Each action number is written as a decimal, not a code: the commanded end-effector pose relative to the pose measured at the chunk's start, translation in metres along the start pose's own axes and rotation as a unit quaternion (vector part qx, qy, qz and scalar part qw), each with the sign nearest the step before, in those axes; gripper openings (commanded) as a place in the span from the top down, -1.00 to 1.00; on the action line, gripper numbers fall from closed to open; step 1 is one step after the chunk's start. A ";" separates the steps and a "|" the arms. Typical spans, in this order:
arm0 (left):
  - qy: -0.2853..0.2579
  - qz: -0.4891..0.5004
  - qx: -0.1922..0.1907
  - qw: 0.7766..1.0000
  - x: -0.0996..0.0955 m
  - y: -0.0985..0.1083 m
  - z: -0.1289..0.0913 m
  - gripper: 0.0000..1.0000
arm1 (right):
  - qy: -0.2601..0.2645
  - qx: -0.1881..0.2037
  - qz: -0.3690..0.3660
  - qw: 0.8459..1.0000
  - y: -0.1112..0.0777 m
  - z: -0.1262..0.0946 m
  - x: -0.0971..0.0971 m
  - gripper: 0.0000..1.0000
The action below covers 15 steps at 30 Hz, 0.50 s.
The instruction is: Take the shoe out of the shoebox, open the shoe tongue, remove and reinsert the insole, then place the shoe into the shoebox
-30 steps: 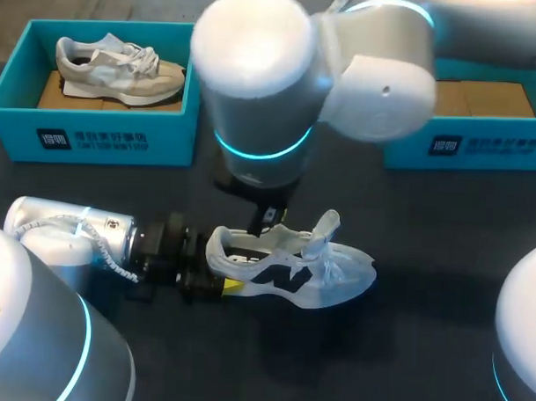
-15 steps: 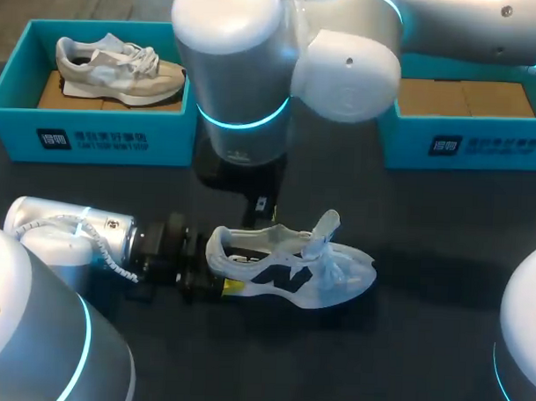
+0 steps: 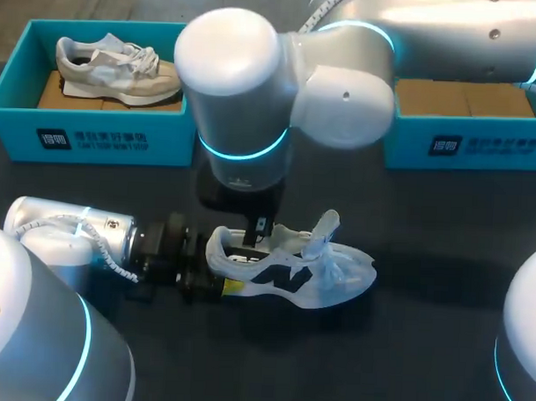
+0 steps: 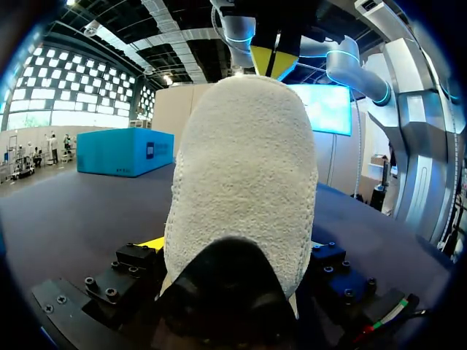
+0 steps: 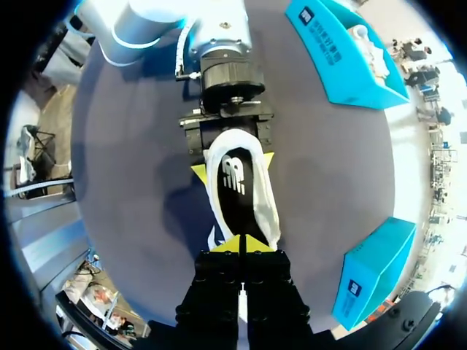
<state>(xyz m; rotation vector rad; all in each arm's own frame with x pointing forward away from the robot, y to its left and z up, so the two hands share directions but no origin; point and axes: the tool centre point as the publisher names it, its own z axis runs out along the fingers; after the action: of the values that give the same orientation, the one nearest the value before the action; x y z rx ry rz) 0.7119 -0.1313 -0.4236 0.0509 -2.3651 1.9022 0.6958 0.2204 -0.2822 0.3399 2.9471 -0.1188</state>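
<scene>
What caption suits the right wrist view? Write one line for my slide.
Right gripper, tips together, above the white sneaker, whose heel the left gripper clamps on the dark table.

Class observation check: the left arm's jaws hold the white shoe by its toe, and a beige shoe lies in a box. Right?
No: the left jaws hold the white shoe by its heel, not its toe; the head view shows it. The rest stands.

Beige sneaker (image 3: pixel 118 68) in teal box (image 3: pixel 94 137)

Two shoes (image 3: pixel 287 272) (image 3: pixel 118 68), two shoeboxes (image 3: pixel 94 137) (image 3: pixel 468 146) — two arms (image 3: pixel 73 233) (image 3: pixel 246 85).
</scene>
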 end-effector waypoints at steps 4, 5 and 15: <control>0.000 0.000 -0.001 1.000 -0.003 0.002 0.000 1.00 | 0.018 0.000 -0.016 1.000 0.015 0.027 -0.006 1.00; 0.000 0.000 -0.001 1.000 -0.003 0.002 0.000 1.00 | 0.018 0.000 -0.017 1.000 0.016 0.030 -0.006 1.00; 0.000 0.000 -0.001 1.000 -0.003 0.002 0.000 1.00 | 0.027 0.003 -0.032 0.999 0.018 0.054 -0.005 1.00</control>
<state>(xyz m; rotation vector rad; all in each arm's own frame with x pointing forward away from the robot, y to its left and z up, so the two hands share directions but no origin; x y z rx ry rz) 0.7118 -0.1313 -0.4236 0.0508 -2.3650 1.9022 0.7130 0.2303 -0.3264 0.2564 3.0079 -0.1291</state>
